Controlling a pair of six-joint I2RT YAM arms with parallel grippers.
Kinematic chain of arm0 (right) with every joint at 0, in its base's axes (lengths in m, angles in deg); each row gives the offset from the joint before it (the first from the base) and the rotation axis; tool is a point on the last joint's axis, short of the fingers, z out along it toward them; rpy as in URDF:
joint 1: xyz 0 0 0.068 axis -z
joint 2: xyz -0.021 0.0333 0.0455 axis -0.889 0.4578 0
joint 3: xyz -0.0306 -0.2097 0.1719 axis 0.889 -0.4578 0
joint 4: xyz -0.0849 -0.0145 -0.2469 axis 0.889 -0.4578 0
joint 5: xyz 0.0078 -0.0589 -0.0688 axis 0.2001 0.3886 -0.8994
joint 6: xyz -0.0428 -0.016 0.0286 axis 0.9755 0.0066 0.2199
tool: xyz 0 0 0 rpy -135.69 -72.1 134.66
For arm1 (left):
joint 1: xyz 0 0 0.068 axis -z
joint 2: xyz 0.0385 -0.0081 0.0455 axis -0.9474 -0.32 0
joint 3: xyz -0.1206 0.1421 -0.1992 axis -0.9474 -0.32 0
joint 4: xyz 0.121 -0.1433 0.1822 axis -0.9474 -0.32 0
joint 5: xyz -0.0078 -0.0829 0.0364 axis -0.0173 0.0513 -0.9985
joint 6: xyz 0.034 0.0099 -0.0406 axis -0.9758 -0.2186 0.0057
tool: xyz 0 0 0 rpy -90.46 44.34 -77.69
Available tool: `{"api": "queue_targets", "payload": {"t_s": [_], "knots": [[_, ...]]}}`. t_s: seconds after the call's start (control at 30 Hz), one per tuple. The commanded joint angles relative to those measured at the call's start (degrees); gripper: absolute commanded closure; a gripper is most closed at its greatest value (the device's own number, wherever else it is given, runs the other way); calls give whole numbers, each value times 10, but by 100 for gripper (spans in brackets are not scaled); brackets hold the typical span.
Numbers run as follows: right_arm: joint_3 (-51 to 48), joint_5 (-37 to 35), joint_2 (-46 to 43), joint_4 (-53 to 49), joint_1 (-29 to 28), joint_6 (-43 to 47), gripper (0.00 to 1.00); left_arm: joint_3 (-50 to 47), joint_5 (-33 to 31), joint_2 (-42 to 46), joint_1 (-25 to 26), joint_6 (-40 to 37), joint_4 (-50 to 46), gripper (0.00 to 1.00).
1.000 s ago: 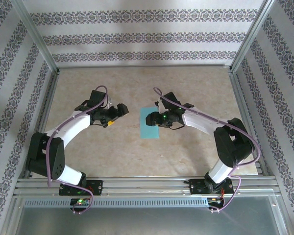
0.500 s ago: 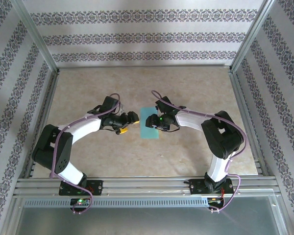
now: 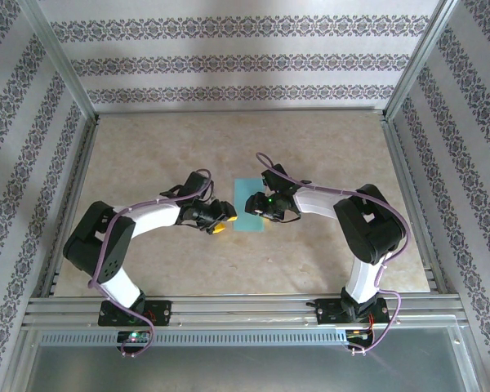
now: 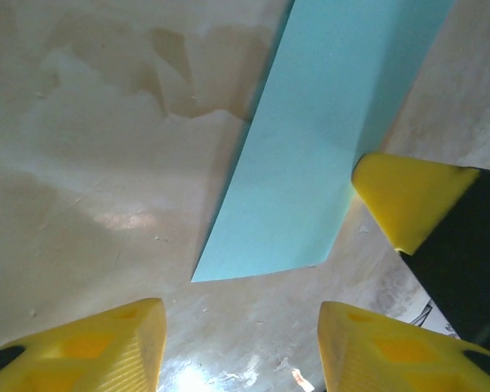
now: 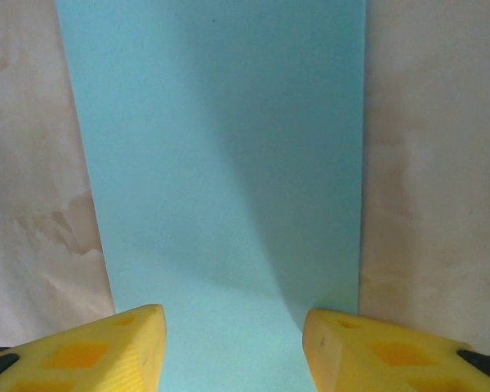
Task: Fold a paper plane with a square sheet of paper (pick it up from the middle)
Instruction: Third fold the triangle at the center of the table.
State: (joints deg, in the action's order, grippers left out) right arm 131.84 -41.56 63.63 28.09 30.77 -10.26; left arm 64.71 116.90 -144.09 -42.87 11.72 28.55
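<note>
Tools parted, empty: left tool (image 4: 241,327), right tool (image 5: 230,327); teal paper (image 5: 220,163) flat, plain, oblong, straight-edged.

The beige, marbled table (image 3: 147,147) bears a teal sheet of paper (image 3: 247,222), lying flat near the table's middle.

One flat teal-turquoise sheet of paper (image 3: 245,186); two white-and-black robot arms, left arm (image 3: 147,216), right arm (image 3: 327,200); two yellow-tipped grippers, left gripper (image 3: 223,220), right gripper (image 3: 250,204); one beige marbled tabletop (image 3: 147,147); three grey-patterned wallpapered walls (image 3: 229,61)
</note>
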Motion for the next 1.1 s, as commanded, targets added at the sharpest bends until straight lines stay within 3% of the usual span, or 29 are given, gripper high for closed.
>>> {"api": "queue_targets", "payload": {"t_s": [0.0, 0.53, 1.07], "knots": [[-31, -26, 31, -41, 1, -12, 46, 6, -2, -24, 11, 13, 20, 51], [-38, -12, 39, -41, 4, -25, 48, 45, -22, -65, 24, -5, -11, 65], [-46, -8, 44, -35, 6, -25, 49, 73, -36, -75, 32, -18, -39, 68]]}}
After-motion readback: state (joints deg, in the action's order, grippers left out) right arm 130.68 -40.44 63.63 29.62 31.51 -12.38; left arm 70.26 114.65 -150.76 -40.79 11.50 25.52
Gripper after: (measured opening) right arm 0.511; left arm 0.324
